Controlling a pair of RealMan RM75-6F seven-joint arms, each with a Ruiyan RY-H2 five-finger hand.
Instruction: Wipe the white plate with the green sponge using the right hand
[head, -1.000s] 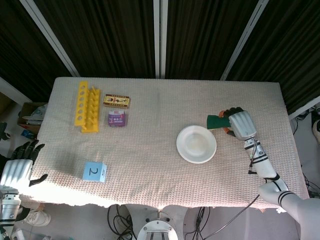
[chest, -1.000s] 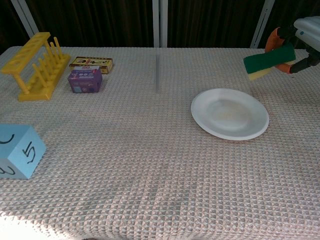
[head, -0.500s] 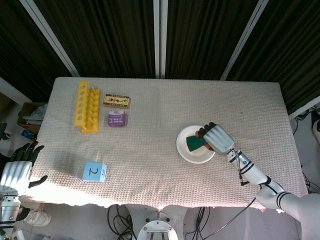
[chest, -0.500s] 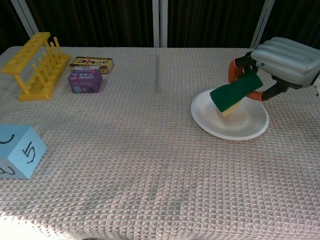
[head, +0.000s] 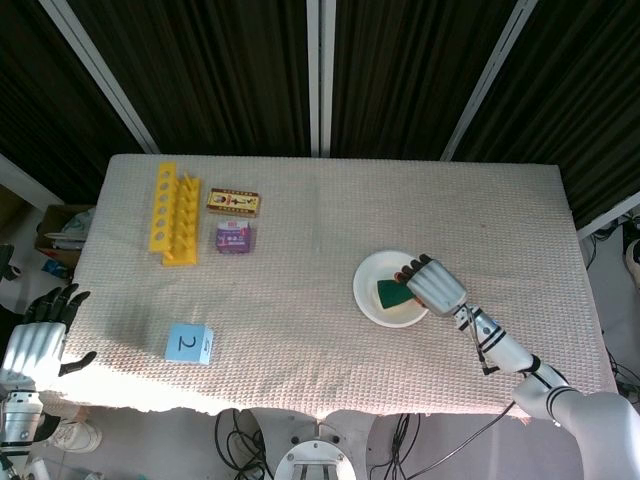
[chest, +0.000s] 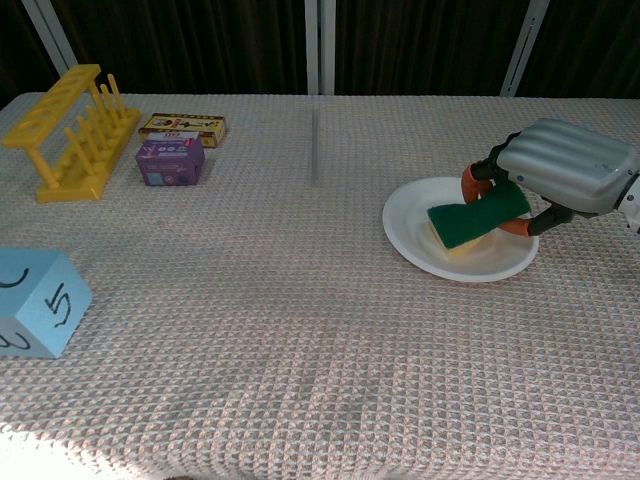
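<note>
The white plate (head: 376, 276) (chest: 420, 220) lies right of the table's middle. My right hand (head: 436, 286) (chest: 566, 178) holds the green sponge (head: 391, 294) (chest: 478, 215) by one end and presses its yellow underside onto the plate's inner surface. The sponge lies tilted across the plate's right half. My left hand (head: 38, 336) hangs off the table's left front corner, fingers apart, holding nothing; the chest view does not show it.
A yellow rack (head: 173, 213) (chest: 72, 132), a flat yellow box (head: 233, 202) (chest: 183, 126) and a small purple box (head: 233, 238) (chest: 170, 161) stand at the back left. A blue cube marked 2 (head: 189, 343) (chest: 33, 302) sits near the front left edge.
My right hand brought the sponge from the air right of the plate down and leftwards onto it, then lower onto its surface. The left hand has not moved.
</note>
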